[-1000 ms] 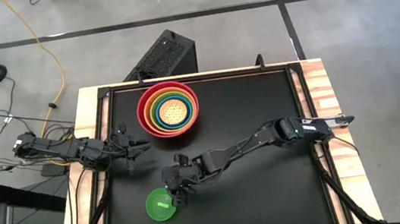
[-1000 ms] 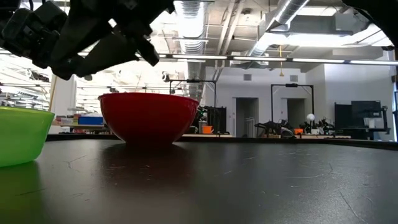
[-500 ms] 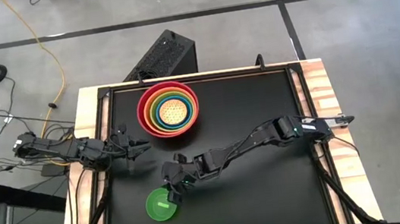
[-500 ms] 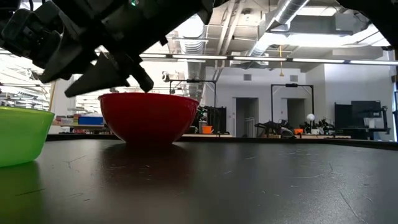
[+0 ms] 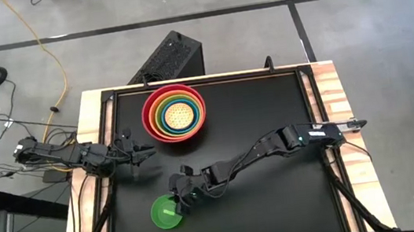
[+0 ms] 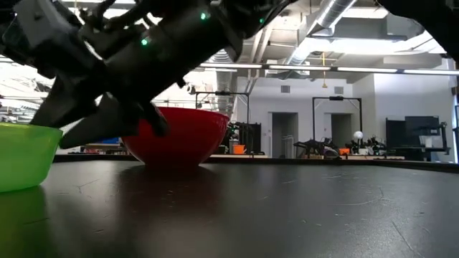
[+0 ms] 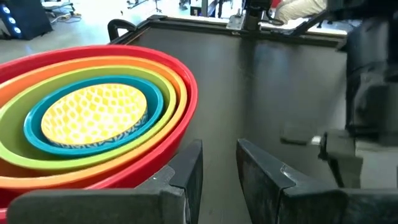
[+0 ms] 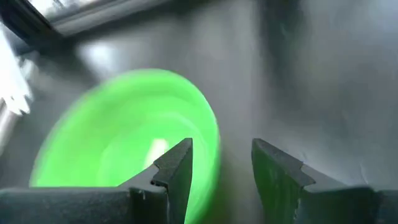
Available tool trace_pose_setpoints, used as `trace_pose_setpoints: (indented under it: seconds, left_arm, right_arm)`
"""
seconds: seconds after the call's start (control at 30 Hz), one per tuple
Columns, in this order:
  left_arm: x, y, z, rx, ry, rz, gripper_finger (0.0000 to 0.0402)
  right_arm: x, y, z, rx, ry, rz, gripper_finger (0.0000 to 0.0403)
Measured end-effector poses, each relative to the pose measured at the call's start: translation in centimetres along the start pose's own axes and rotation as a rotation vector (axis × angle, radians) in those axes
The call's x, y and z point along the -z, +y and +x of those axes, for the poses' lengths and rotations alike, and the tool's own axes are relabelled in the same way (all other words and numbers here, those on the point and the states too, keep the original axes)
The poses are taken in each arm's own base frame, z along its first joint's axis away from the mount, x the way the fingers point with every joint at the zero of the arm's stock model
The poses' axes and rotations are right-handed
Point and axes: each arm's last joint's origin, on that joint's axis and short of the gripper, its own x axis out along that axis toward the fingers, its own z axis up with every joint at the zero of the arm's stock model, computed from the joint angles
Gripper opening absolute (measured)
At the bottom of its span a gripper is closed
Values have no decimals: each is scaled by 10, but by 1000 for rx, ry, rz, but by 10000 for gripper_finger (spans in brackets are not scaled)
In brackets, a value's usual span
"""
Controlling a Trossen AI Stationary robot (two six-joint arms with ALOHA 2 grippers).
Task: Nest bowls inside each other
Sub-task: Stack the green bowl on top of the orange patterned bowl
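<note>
A stack of nested bowls (image 5: pixel 174 114), red outermost and dotted yellow innermost (image 7: pixel 93 118), rests on its base at the table's far left-centre. The smallest, bright green bowl (image 5: pixel 167 213) sits alone near the front left, upright on its base (image 6: pixel 21 154). My right gripper (image 5: pixel 178 205) is open and slants down at the green bowl's right rim (image 8: pixel 211 134). One finger is over the bowl's inside and the other over the table outside it; I see no touch. My left gripper (image 7: pixel 219 168) waits at the table's left edge, open by a narrow gap, facing the stack.
The black tabletop (image 5: pixel 269 108) lies bare to the right of the stack and behind my right arm, which reaches across the middle from the right edge. A black box (image 5: pixel 172 57) stands on the floor beyond the far edge.
My right gripper has come down toward the green bowl's right rim and rolled a little, and its fingers have stayed open. The green bowl and the stack have not moved.
</note>
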Motion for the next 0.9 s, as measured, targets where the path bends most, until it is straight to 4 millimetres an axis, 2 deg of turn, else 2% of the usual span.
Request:
trace_pose_setpoints:
  seconds: [0.17, 0.43, 0.57, 0.77, 0.9]
  left_arm:
    - [0, 0, 1, -4, 4, 0, 87]
    - [1, -1, 2, -9, 14, 5, 87]
    - [1, -1, 2, -9, 14, 5, 87]
    - [1, -1, 2, -9, 14, 5, 87]
    - [1, -1, 2, -7, 15, 4, 87]
  right_arm:
    - [10, -5, 11, -12, 9, 2, 179]
    - [12, -3, 12, -39, 34, 7, 169]
    - [12, -3, 12, -41, 35, 4, 129]
    - [7, -6, 10, -67, 29, 8, 19]
    - [-16, -8, -5, -143, 28, -11, 14]
